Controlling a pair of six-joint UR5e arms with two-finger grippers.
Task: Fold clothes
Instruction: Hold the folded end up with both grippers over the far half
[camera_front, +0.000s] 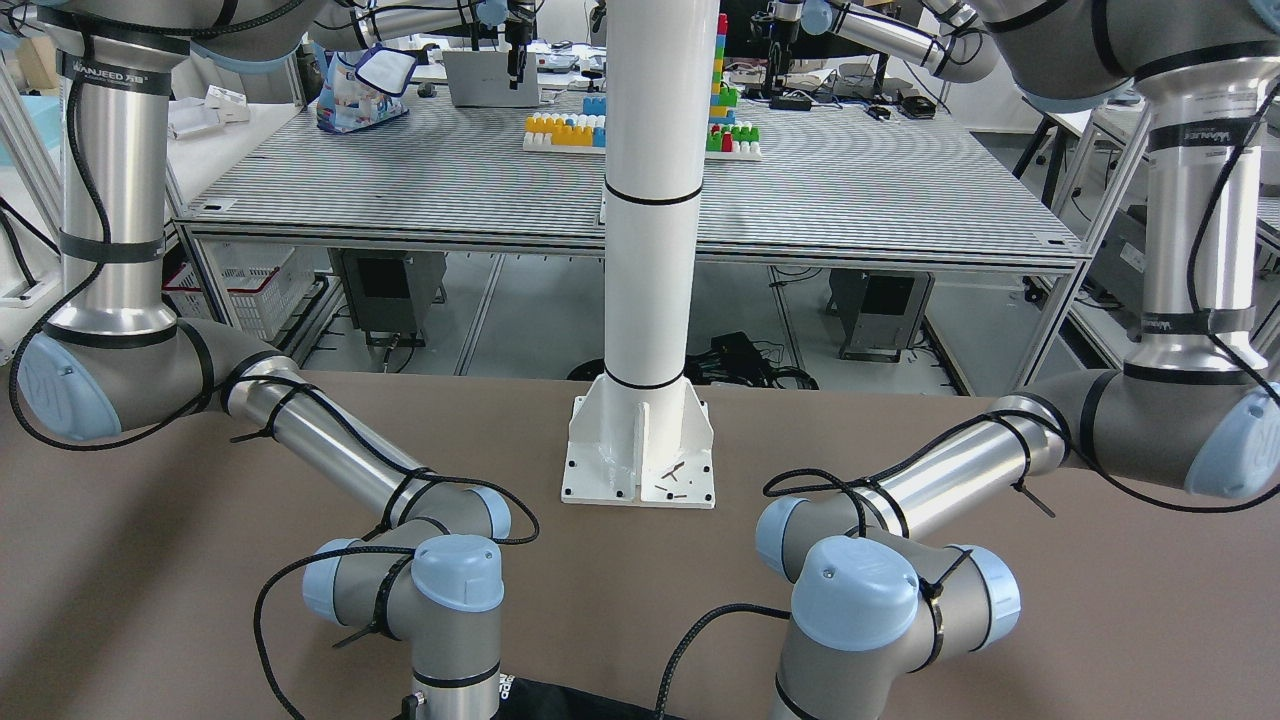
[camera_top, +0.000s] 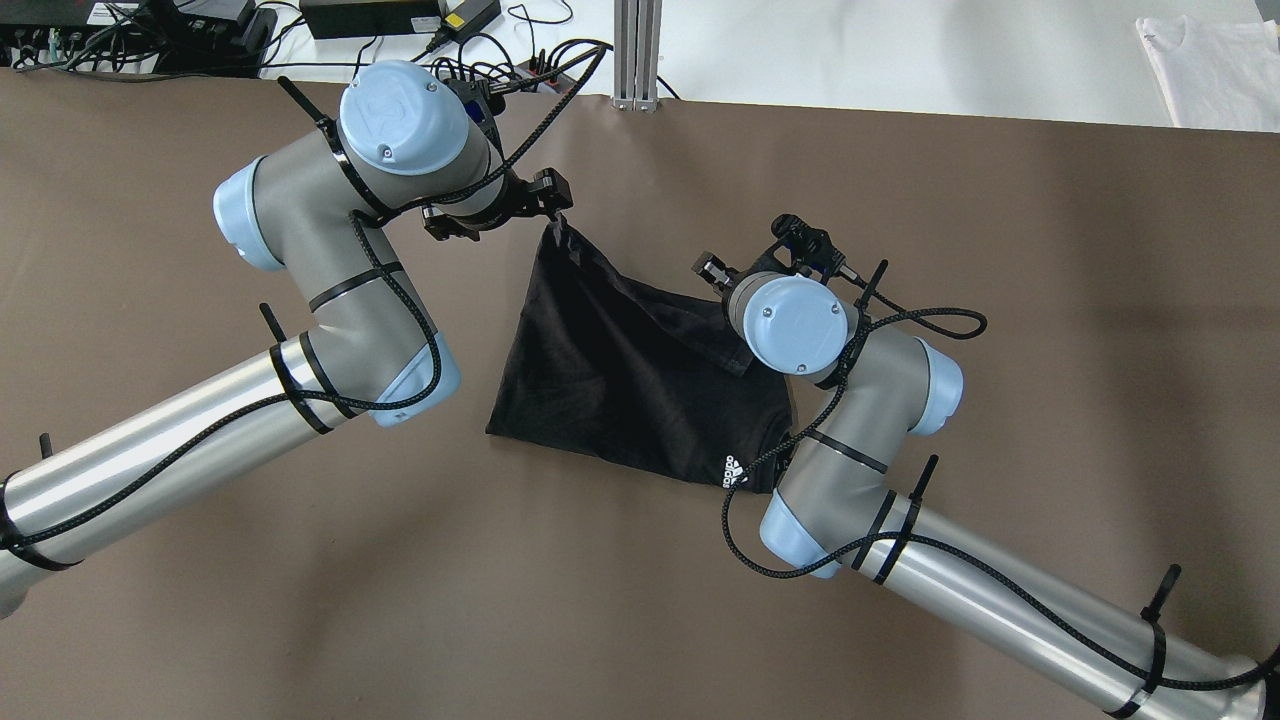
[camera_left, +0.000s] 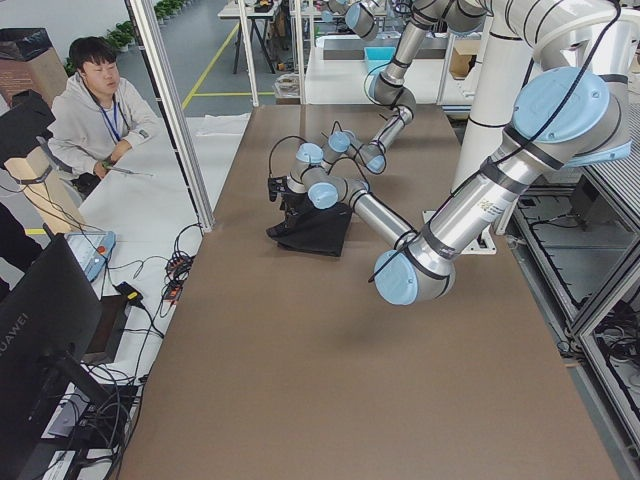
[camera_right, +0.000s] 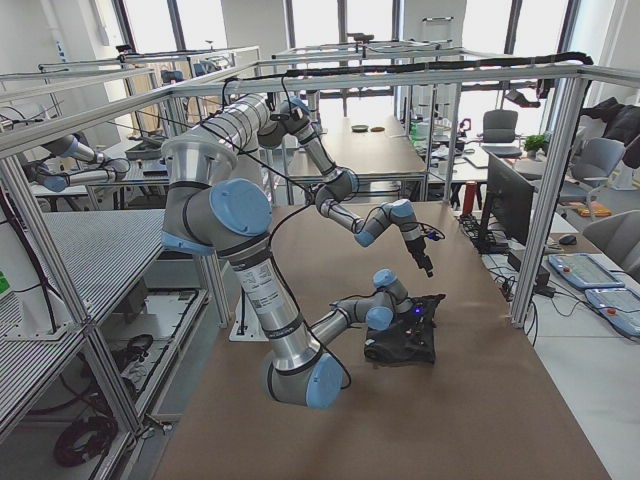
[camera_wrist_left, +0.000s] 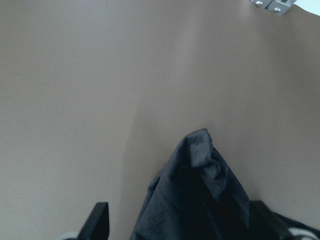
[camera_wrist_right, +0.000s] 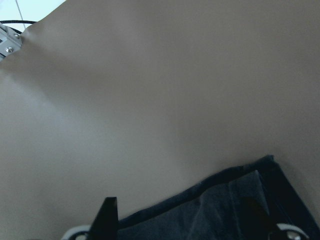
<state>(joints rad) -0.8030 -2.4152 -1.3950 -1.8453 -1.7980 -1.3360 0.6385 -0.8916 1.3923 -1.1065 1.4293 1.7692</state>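
Observation:
Black shorts (camera_top: 630, 370) with a white logo lie mid-table. They also show at the bottom of the front view (camera_front: 570, 702). My left gripper (camera_top: 555, 213) is open over their far left corner. The left wrist view shows that corner (camera_wrist_left: 200, 155) between the fingers (camera_wrist_left: 100, 220). My right gripper (camera_wrist_right: 192, 220) is closing on the far right corner. The shorts' hem (camera_wrist_right: 210, 187) runs between its fingers (camera_wrist_right: 107, 215). In the overhead view my right wrist (camera_top: 790, 322) hides part of that gripper.
A white garment (camera_top: 1200, 60) lies on the white surface past the table's far right corner. The robot's white post base (camera_front: 640, 455) stands at the robot's side of the table. An aluminium post (camera_top: 637, 50) and cables border the far edge. An operator (camera_left: 100, 110) sits beyond it.

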